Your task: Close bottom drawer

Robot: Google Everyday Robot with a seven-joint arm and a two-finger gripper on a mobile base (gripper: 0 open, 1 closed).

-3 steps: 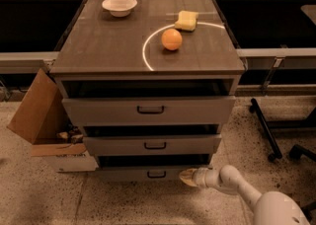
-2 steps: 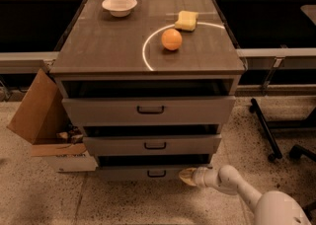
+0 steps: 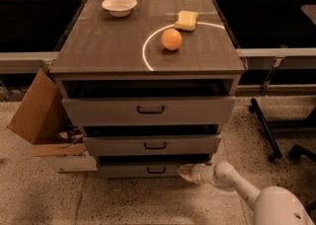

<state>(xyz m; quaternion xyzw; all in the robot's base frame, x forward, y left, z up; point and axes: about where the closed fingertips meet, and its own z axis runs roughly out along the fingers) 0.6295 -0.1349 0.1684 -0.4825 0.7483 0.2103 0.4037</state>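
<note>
- Bottom drawer (image 3: 133, 170): lowest of three tiers in the grey cabinet. Its slim front has a dark gap above it, so I judge it partly open.
- Tool (image 3: 186, 172): low, near the floor, at the right end of that front and to the right of the dark handle (image 3: 156, 169). It appears to touch the panel. It is clenched.
- Step in hand, as judged: pressing the front home.
- Good practice: push straight back, along the runners. The contact sits off-centre, so a skewed push could rack the drawer and jam it. A contact nearer the handle would even the load.
- Hold the tool below the middle drawer (image 3: 123, 146), whose front sits just above.
- Push slowly: the orange (image 3: 171, 39) on the worktop (image 3: 98, 46) could roll if the cabinet is jolted.
- Finish when the gap above has closed.
</note>
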